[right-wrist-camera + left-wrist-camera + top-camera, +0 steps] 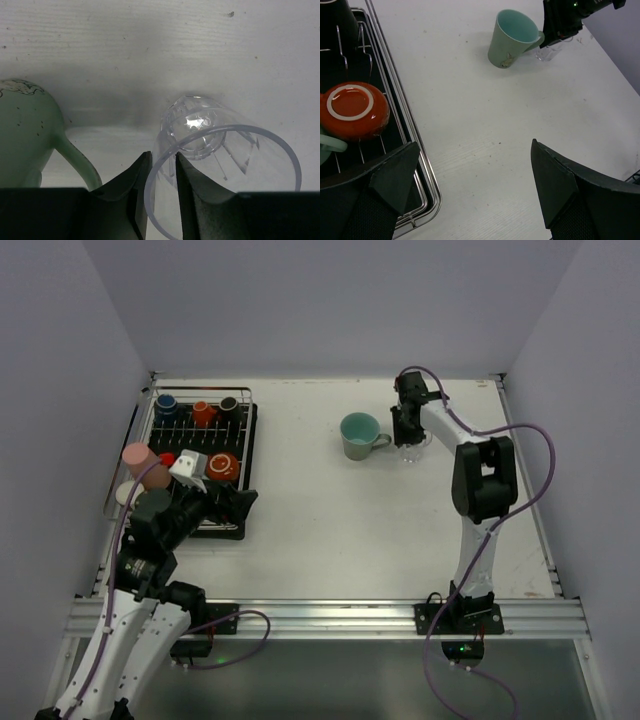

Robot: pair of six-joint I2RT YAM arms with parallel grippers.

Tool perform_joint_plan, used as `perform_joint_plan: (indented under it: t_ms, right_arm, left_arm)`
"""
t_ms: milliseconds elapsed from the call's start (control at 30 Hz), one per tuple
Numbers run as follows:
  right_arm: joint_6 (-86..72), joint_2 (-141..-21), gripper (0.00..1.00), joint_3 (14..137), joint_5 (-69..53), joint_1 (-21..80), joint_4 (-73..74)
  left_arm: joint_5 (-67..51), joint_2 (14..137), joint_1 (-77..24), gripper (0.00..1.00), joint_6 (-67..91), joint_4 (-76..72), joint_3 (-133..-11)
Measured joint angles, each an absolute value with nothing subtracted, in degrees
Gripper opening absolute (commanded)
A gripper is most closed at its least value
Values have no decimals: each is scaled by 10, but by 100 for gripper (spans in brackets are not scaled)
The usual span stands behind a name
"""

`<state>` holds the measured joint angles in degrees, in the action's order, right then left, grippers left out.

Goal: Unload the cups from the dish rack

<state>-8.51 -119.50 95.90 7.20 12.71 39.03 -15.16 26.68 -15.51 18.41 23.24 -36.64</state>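
Glass (410, 452) right of mug (358, 436) (on table (330, 510))

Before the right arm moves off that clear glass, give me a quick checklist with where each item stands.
1. Clear glass tumbler upright on the white table: ok.
2. Right gripper free of the rim: jaws slightly apart astride it; contact cannot tell.
3. Teal ceramic mug clear of the glass: ok, a gap shows beside its handle.
4. Left gripper open and empty: ok.
5. Silver wire dish rack emptied: not ok, an upturned orange cup and others sit inside.
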Motion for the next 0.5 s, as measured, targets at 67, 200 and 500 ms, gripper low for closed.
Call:
perform_joint_plan:
  t_ms: [67, 200, 500]
  right_arm:
    - [-87, -1196, 36, 959, 79, 127, 391]
    - [-93, -1186, 55, 959, 94, 127, 395]
    - [-139, -932, 79, 876, 58, 127, 328]
  left_arm:
    - [-144, 269, -155, 100, 184, 233, -366]
    - [-122, 273, -155, 100, 185, 233, -366]
    - [28, 328, -155, 100, 205, 272, -426]
